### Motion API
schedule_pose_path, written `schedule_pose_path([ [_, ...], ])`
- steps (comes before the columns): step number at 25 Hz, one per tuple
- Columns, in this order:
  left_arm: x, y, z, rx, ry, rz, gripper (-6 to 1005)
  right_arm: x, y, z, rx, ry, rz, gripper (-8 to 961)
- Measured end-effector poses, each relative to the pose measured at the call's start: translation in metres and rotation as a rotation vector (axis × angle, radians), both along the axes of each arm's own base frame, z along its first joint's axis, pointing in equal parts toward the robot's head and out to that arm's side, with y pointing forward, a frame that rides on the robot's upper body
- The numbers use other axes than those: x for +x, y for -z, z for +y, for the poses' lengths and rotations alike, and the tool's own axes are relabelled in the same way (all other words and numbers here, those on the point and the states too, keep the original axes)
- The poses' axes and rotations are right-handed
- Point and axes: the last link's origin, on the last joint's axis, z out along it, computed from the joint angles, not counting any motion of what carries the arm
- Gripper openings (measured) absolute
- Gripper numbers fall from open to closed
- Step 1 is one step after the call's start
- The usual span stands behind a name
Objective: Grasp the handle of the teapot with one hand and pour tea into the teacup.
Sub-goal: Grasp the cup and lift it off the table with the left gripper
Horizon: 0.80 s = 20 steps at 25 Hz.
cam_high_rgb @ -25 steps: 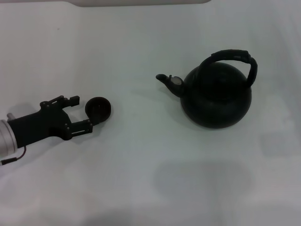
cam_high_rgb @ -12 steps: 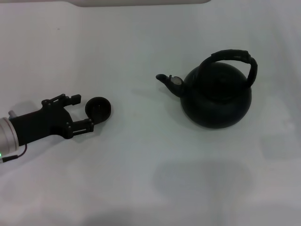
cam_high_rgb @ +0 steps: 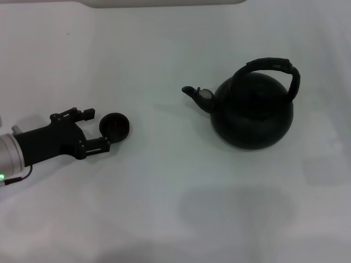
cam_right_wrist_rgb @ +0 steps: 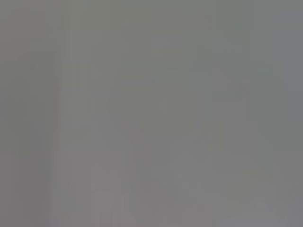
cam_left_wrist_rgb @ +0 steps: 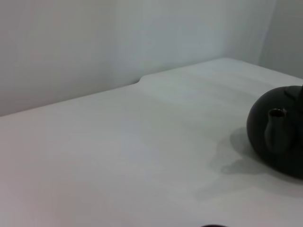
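Teapot [cam_high_rgb: 253, 114] first: a large, round, matte black pot that stands upright on the white worktop [cam_high_rgb: 164, 208], well apart from the left hand [cam_high_rgb: 96, 130] and off to that hand's right. Its body is nearly a ball, smooth and without shine. A short curved spout [cam_high_rgb: 193, 92] juts from the side that faces the hand, and a small silvery disc [cam_high_rgb: 207, 94] sits at the spout's base. The handle [cam_high_rgb: 274, 67] is a thick black arched bail with a ribbed, wrapped look; it rises over the pot's top and comes down on the side away from the hand. Nothing touches it. What the pot holds cannot be seen.

The teacup [cam_high_rgb: 114, 126] is a tiny round black cup with no handle, far smaller than the pot. It rests on the worktop just past the left hand's fingertips, between the hand and the teapot. Its inside is dark, and I cannot tell whether anything is in it.

The left hand is black and angular, lying low over the worktop with its two fingers spread wide and nothing between them. The cup sits right at their tips, apparently just clear of them.

In the left wrist view the teapot [cam_left_wrist_rgb: 279, 137] shows as a dark rounded mass with its spout [cam_left_wrist_rgb: 277, 124] turned toward the camera. The right hand appears in no view.
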Motion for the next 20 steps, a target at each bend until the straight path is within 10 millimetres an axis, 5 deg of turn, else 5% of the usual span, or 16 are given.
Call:
schedule_pose_path([
  [20, 0.0096, 0.0041, 0.0078, -0.023, 0.005, -0.015, 868, -0.0015, -0.0002, -0.0005, 0.003, -0.01, 0.003, 751],
])
